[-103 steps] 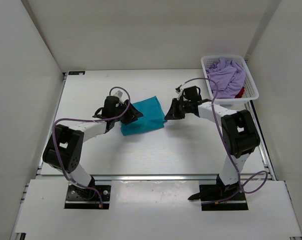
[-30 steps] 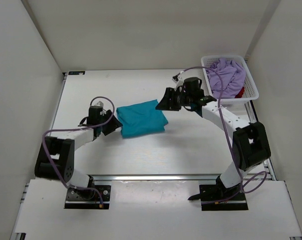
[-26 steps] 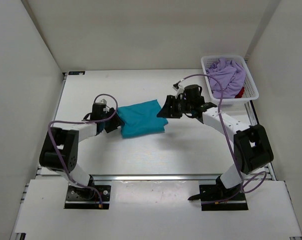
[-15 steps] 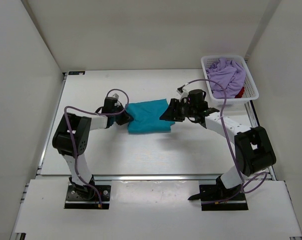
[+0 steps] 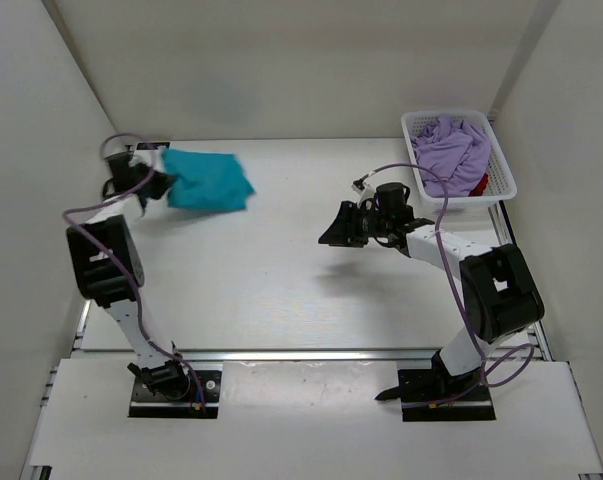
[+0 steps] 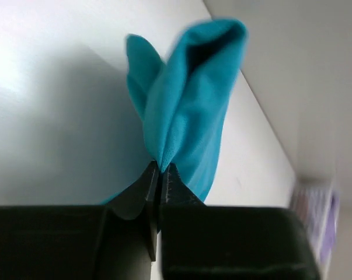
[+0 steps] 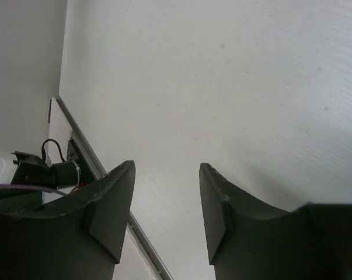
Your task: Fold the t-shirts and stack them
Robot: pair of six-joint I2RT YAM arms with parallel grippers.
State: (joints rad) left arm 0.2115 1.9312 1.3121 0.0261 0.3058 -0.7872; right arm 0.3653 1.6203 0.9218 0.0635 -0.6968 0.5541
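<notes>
Cloth fills the far left of the overhead view. The teal t-shirt [image 5: 209, 180], folded into a compact bundle, stretches out ahead of the left tool [image 5: 159, 183], which is clamped onto the edge nearest it. The shirt's far edge is blurred, and this view does not settle whether the bundle touches the surface [image 5: 281, 300] or hangs just above it. The right tool [image 5: 331, 232] points toward the shirt from well apart, its jaws spread with nothing between them. Behind that tool sits the basket [image 5: 504, 160], holding the crumpled lavender t-shirt [image 5: 451, 145], with a bit of the red t-shirt [image 5: 479, 185] showing beside it.

In the left wrist view, the jaws are pressed together on a gathered fold of the teal t-shirt [image 6: 187, 105]. Just ahead of the tips the cloth balloons into a loose loop, with its layers parting. Judging by this, the fabric is light, limp and a little slippery, so a pinch at one spot lets the layers sag and open. A hold that catches every layer along a folded edge, or at a corner, would likely keep the fold together better than a bite on a single ply.

In the right wrist view, the right tool [image 7: 167, 175] shows its jaws wide apart, with only bare surface ahead of them and no shirt within reach. The two shirts in the basket are not yet folded, so most of the task seems to lie ahead.
</notes>
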